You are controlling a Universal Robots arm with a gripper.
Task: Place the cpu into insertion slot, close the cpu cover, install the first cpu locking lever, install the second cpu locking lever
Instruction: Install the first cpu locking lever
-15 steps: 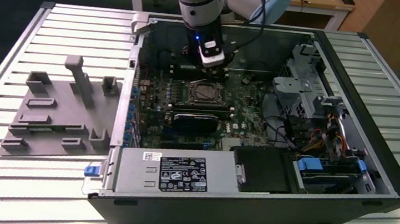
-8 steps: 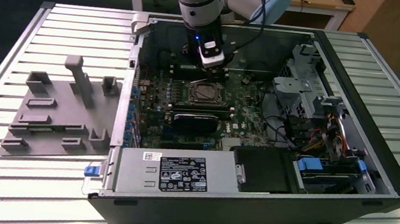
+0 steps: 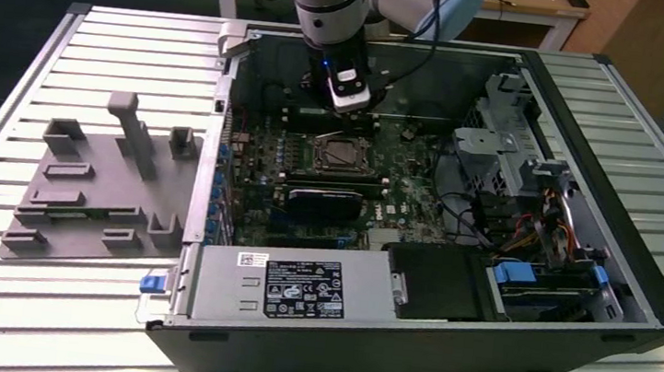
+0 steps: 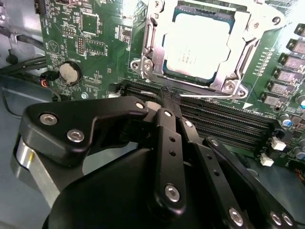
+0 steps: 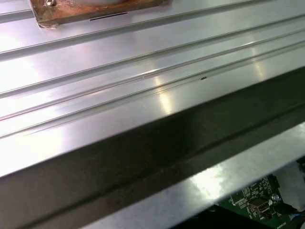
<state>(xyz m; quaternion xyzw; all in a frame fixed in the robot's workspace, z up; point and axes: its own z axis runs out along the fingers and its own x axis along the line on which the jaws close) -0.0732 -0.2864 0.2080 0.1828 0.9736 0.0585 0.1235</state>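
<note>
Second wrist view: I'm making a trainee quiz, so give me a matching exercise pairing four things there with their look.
1. cpu
2. memory slots
3. coin battery
4. motherboard

A. green
B. long, black
C. round, silvery
D. square, pale grey top

Pairs: 1-D, 2-B, 3-C, 4-A

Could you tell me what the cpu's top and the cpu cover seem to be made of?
The cpu top looks like satin silver-grey metal, with an even pale sheen. The cpu cover looks like thin shiny metal, possibly steel; edges glint.
</note>
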